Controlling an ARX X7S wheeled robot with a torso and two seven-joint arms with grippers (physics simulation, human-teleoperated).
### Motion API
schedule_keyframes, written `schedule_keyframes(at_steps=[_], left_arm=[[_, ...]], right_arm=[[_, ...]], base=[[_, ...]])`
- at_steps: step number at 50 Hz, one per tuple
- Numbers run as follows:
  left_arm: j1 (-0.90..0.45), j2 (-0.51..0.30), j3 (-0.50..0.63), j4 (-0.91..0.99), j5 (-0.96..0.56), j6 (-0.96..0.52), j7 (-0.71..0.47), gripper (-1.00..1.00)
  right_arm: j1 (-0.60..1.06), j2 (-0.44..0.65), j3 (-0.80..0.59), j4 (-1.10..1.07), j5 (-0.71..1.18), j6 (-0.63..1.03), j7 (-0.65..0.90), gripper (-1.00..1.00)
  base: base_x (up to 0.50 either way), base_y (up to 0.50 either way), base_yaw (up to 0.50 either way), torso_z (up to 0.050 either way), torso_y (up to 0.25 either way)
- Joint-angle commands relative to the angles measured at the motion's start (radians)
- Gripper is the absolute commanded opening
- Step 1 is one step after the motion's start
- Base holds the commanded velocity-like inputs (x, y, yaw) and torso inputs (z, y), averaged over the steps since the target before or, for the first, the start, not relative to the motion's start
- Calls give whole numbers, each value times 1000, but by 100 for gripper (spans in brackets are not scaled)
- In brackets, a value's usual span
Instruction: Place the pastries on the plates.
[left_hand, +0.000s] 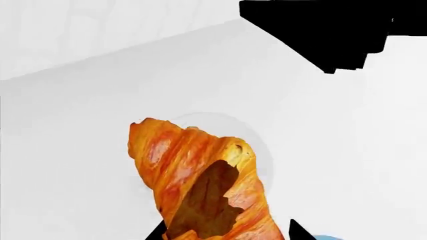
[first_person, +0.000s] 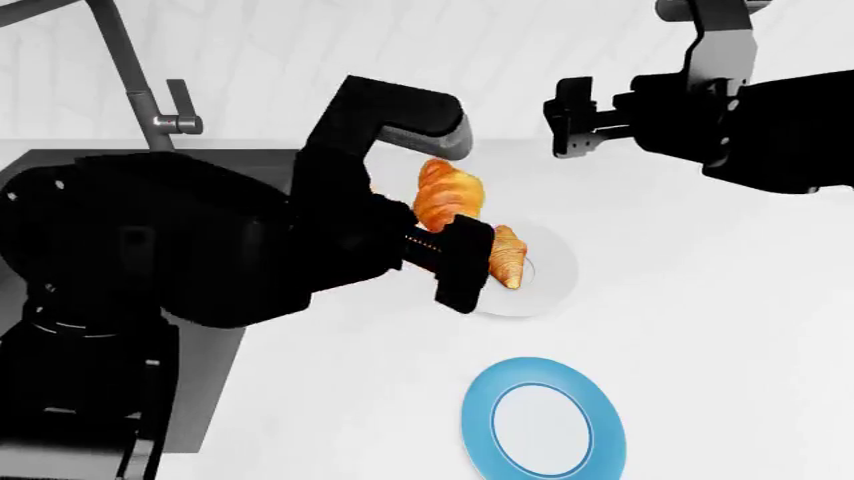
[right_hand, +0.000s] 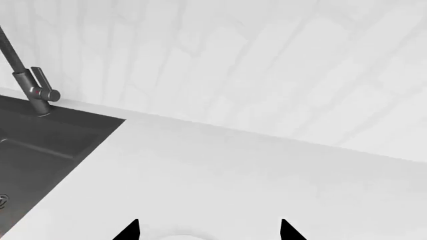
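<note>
**Inspector:** How far along does the job look?

**Observer:** Roughly halfway, by the look of it. On the pale white surface (first_person: 694, 300) the plain white round plate (first_person: 550, 270) already carries one golden-brown ridged croissant (first_person: 507, 256), lying near the plate's middle. The round plate with the wide light-blue rim and white centre (first_person: 543, 425) sits nearer the robot, apart from the white one, and has nothing on it. The dark sink (first_person: 200, 400) and its grey tap (first_person: 167, 115) lie off to the left.

**Inspector:** And the second pastry?

**Observer:** The other golden-brown croissant (first_person: 447, 195) is up off the surface, in the left gripper (first_person: 441, 215). In the left wrist view it (left_hand: 200, 175) hangs above the white plate, not above the blue-rimmed one, so it has yet to be carried over and set down.

**Inspector:** How do the grippers stand?

**Observer:** The left gripper's jaws are closed in on that croissant, one on each side. The right gripper (first_person: 577, 118) is raised near the back wall, well apart from both plates; its jaws stand parted with nothing between them, and the two tips show spread in the right wrist view.
</note>
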Motion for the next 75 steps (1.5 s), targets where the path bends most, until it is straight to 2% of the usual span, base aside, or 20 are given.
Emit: schedule_keyframes(at_steps=[1,6,8,12,18,27,32,41,56,61,67,75], left_arm=[[-8,-19,111,71,-242,10,73,-100],[17,-45,159,101,-320,30,70,-100],[45,-46,136,107,-349,66,86,-100],[56,-37,93,129,-275,-23,157,-100],[67,-41,92,161,-256,-54,218,-100],[110,-73,154,194,-291,-18,226,-100],[171,-69,158,189,-242,-10,238,-100],[171,-85,223,234,-324,50,214,-100],[223,-75,202,217,-207,-3,304,-100],[241,-59,170,197,-108,-36,375,-100],[272,-47,188,206,-48,-46,433,-100],[249,-52,190,201,28,-39,510,-100]], right_arm=[[15,6,-3,-12,-2,4,6,100],[3,7,-2,-18,3,3,8,100],[4,6,-3,-16,2,2,8,100],[-2,6,-8,-15,-3,-4,2,100],[11,-1,-15,-1,-13,-9,-6,100],[5,-5,-20,-1,-15,-16,-14,100],[-4,-6,-28,0,-26,-31,-28,100],[-20,-5,-32,1,-26,-37,-29,100],[-34,-8,-45,7,-35,-47,-42,100],[-42,-6,-56,3,-38,-42,-44,100],[-34,-9,-56,10,-37,-40,-49,100],[-40,-6,-52,5,-29,-38,-43,100]], base=[[0,0,0,0,0],[0,0,0,0,0],[0,0,0,0,0],[0,0,0,0,0],[0,0,0,0,0],[0,0,0,0,0],[0,0,0,0,0],[0,0,0,0,0],[0,0,0,0,0],[0,0,0,0,0],[0,0,0,0,0],[0,0,0,0,0]])
